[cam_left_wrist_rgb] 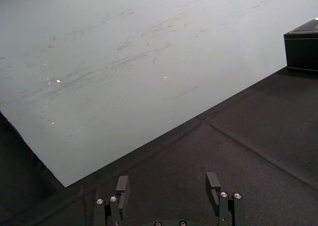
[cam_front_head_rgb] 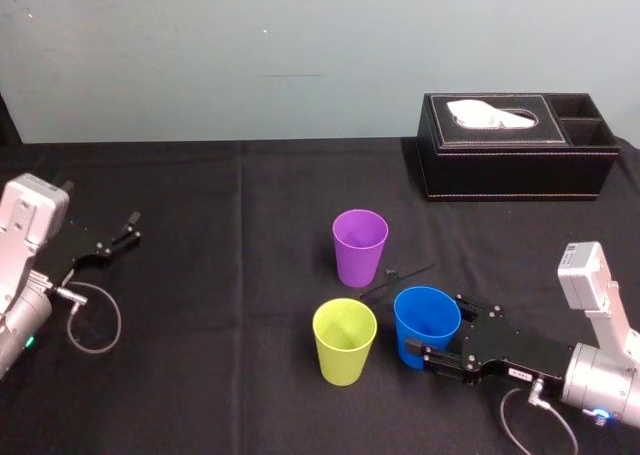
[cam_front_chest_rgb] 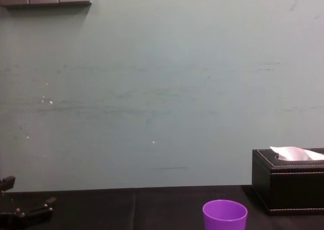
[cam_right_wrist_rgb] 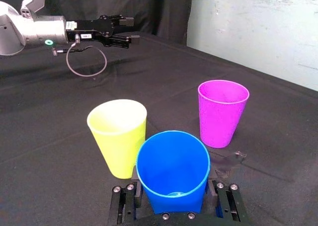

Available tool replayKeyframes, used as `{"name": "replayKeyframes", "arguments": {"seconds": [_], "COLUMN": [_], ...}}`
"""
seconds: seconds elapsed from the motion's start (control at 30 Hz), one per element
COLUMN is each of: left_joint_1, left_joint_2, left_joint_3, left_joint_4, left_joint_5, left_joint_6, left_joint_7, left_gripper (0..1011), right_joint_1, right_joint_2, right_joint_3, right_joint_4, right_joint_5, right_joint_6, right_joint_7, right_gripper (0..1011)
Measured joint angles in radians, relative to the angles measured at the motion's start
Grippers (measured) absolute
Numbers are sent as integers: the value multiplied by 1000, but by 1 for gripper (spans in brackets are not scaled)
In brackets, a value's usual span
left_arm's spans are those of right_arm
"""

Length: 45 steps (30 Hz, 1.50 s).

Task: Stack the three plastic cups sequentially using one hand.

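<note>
Head view, layout: three cups stand upright, mouths up, close together on the bench (cam_front_head_rgb: pixel 220 305). The purple cup (cam_front_head_rgb: pixel 360 247) is farthest, with the yellow-green cup (cam_front_head_rgb: pixel 344 340) nearer on the left and the blue cup (cam_front_head_rgb: pixel 427 320) just beside it on the right.
Right hand (cam_front_head_rgb: pixel 442 333): low at the bench, closed on the lower wall of the blue cup, one finger on each side.
Left hand (cam_left_wrist_rgb: pixel 166 181): parked at the bench's left side, fingers apart, holding nothing.
Step in hand: judged to be the first pick-up; no cup is nested yet.
Next move: lift the blue cup straight up above the neighbouring rims, then lower it squarely into another cup's mouth.
Obstruction: the yellow-green cup is close enough to be knocked by any sideways drift.
Surroundings: the tissue box (cam_front_head_rgb: pixel 515 145) sits well apart at the back right and is no hindrance.
</note>
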Motion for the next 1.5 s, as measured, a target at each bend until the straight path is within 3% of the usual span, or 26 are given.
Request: {"name": "replayKeyframes", "arguments": {"seconds": [0.4,0.83,1.2,1.5], "left_joint_1": [0,0,0,0], "left_joint_2": [0,0,0,0], "left_joint_3": [0,0,0,0], "left_joint_4": [0,0,0,0], "left_joint_5": [0,0,0,0], "left_joint_6": [0,0,0,0], "left_joint_7": [0,0,0,0], "left_gripper": [1010,1010,1010,1010], "right_joint_1": [-5,-35,17,66], "right_joint_2": [2,70,112,99], "right_joint_3": [5,67,73,58], "right_joint_4": [-6,-131,-198,-207], "right_joint_5": [8,96,127,141], "right_joint_6": [4,104,200,226], "right_joint_7": [0,-12,-45,-62], "right_gripper": [735,735,735,735]}}
